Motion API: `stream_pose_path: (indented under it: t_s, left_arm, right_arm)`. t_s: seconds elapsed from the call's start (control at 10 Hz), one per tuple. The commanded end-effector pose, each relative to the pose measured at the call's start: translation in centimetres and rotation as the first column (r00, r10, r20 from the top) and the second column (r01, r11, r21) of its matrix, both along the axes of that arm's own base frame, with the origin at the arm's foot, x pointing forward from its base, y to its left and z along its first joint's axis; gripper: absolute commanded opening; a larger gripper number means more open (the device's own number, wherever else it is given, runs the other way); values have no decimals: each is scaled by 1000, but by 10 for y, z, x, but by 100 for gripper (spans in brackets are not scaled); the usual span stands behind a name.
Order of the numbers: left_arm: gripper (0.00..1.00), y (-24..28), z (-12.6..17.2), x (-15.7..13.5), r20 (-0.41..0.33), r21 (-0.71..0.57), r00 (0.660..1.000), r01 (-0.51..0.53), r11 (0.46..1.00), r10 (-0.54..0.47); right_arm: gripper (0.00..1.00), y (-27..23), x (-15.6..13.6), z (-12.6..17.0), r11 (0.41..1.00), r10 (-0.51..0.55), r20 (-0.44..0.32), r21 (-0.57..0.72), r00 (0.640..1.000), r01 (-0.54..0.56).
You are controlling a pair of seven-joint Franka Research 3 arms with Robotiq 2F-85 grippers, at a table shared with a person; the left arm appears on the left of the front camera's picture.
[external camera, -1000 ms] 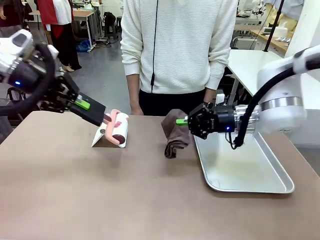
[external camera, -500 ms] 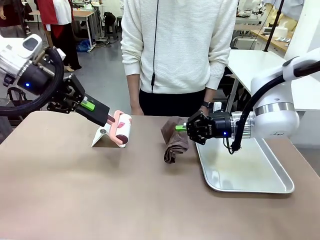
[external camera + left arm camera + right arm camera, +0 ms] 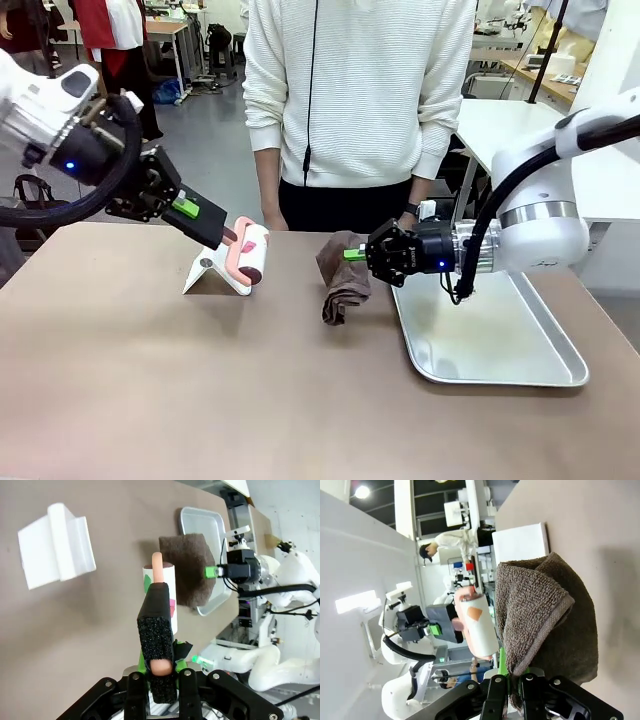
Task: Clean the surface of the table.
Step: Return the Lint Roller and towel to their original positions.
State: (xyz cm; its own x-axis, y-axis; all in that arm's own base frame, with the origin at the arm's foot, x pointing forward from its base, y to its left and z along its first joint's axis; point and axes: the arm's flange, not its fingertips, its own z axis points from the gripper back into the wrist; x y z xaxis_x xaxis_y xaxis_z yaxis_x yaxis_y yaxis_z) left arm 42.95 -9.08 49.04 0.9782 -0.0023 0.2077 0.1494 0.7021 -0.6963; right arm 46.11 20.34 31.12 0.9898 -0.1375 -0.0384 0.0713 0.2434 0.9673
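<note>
The taupe-brown table [image 3: 180, 400] spans the front view. My left gripper [image 3: 224, 236] is shut on the pink handle of a white lint roller [image 3: 251, 255], holding it tilted high in the air, clear of a white stand [image 3: 204, 272]. In the left wrist view the roller [image 3: 162, 587] hangs over the table, apart from the stand [image 3: 55, 545]. My right gripper [image 3: 362, 254] is shut on a brown towel [image 3: 342, 278], which droops with its lower end at the table. The towel [image 3: 545, 615] folds over my right fingers in the right wrist view.
A shiny steel tray [image 3: 500, 345] lies at the right of the table, under my right arm. A person in a white sweater [image 3: 350, 100] stands at the far edge, hands by the sides. The near half of the table is bare.
My right gripper has lowered the towel slightly. My left gripper has shifted the lint roller slightly right.
</note>
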Motion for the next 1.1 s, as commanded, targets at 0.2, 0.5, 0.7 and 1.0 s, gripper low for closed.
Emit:
stream_pose_path:
  t_s: [0.2, 0.5, 0.7, 1.0]
  left_arm:
    - [22, -20, -5, 52, -62, 146, 993, -86, 986, 96]
    - [22, -26, -24, 81, -62, 201, 990, -109, 974, 124]
    - [22, -28, -33, 94, -67, 228, 990, -104, 968, 122]
    - [22, -25, -44, 104, -93, 244, 984, -125, 962, 152]
  right_arm:
    - [7, 2, 18, -21, 992, -43, -45, -117, 998, 37]
    - [7, -1, 25, -22, 954, -97, -63, -291, 993, 74]
    - [7, 1, 26, -24, 940, -89, -71, -335, 994, 60]
    - [7, 4, 27, -27, 945, -73, -81, -325, 994, 43]
